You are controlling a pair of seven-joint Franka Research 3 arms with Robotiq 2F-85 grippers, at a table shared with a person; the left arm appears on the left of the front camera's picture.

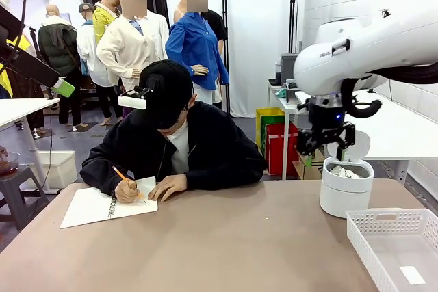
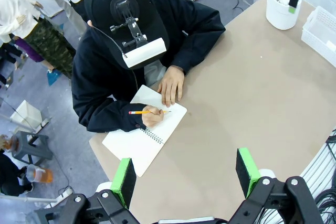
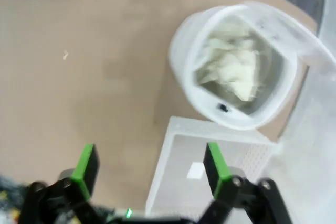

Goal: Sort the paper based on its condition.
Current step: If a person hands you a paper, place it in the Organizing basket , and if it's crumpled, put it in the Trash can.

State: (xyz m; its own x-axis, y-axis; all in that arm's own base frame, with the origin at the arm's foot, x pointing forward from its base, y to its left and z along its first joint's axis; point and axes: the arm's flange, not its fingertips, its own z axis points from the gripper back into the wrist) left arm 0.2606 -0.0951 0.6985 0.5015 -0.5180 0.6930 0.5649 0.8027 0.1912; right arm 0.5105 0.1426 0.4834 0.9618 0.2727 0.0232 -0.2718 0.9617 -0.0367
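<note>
crumpled paper (image 3: 233,69) in bin (image 3: 181,74) blurred; basket (image 1: 390,215) cut off at edge

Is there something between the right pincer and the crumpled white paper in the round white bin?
No, nothing visible. The open right pincer hangs above the round white plastic bin, whose lid stands open, and the crumpled white paper lumps lie uncovered inside.

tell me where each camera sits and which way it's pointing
Front view: on the robot's side of the table, looking across at the person writing in a notebook; the right tool hangs just above the white bin.
Left wrist view: high up, looking down on the person and notebook; the open left tool shows at the bottom.
Right wrist view: looking down into the bin at crumpled paper, with the basket nearer; its tool is open.
Shared: all three show the bin and basket.
</note>
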